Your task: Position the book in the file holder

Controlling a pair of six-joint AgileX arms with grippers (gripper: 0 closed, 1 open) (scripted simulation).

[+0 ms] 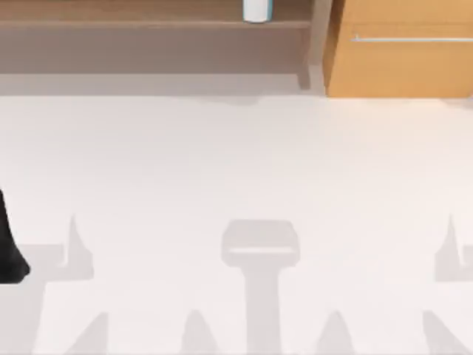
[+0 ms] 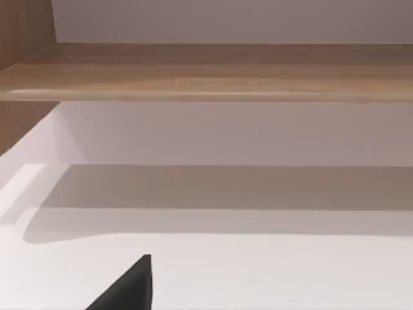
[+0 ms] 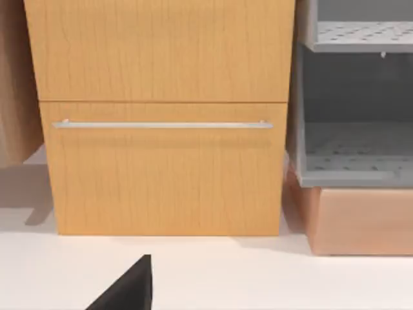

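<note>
The book [image 1: 257,10], a small white slab with a pale blue edge, stands upright on the wooden shelf [image 1: 148,24] at the back of the table, at the top edge of the top view. The file holder [image 3: 352,155], a grey perforated rack with tiers, sits on a light wooden block just right of the cabinet in the right wrist view. A black part of my left gripper [image 1: 11,248] pokes in at the table's left edge, far from the book. A black corner of my right gripper [image 3: 129,287] shows low in its wrist view, facing the cabinet.
An orange wooden cabinet [image 1: 403,48] with a drawer and a thin metal handle [image 3: 161,124] stands at the back right. The long shelf [image 2: 213,81] spans the back left and middle. The white tabletop [image 1: 236,170] carries only arm shadows.
</note>
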